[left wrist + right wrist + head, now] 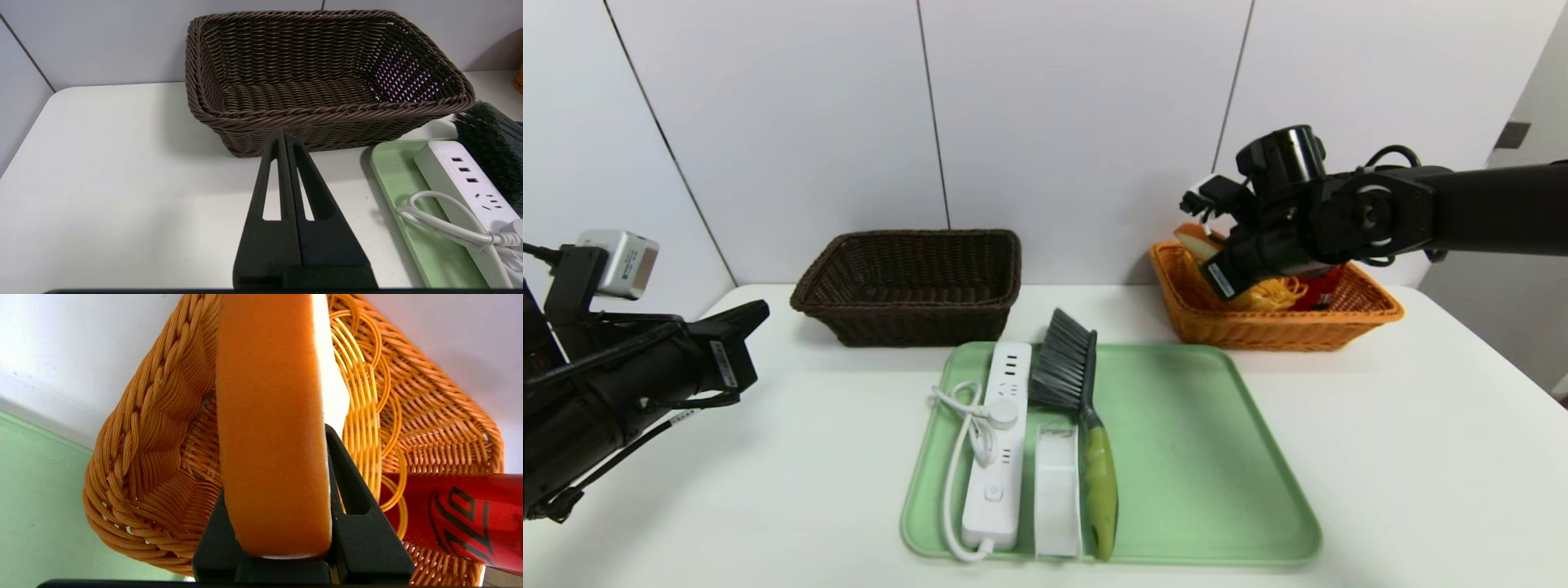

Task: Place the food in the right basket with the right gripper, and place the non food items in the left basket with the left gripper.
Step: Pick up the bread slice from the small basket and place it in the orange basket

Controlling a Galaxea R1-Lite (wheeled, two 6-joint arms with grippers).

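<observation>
— Where is the right gripper (286, 498)?
— It hangs over the orange basket (1356, 314), clamped on a slice of bread (271, 428). A red packet (453, 518) and yellow noodles (1270, 294) lie inside.
— And the left gripper (284, 141)?
— It is pressed closed on nothing, parked near the brown basket (327, 114).
— What sits on the green tray (1201, 457)?
— A power strip (1001, 441), a brush (1078, 408) and a white box (1058, 490), side by side.

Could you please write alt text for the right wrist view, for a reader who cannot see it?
The right gripper is shut on a bread slice with an orange-brown crust, held over the orange basket. A red packet lies in the basket, and the green tray shows beside it.
</observation>
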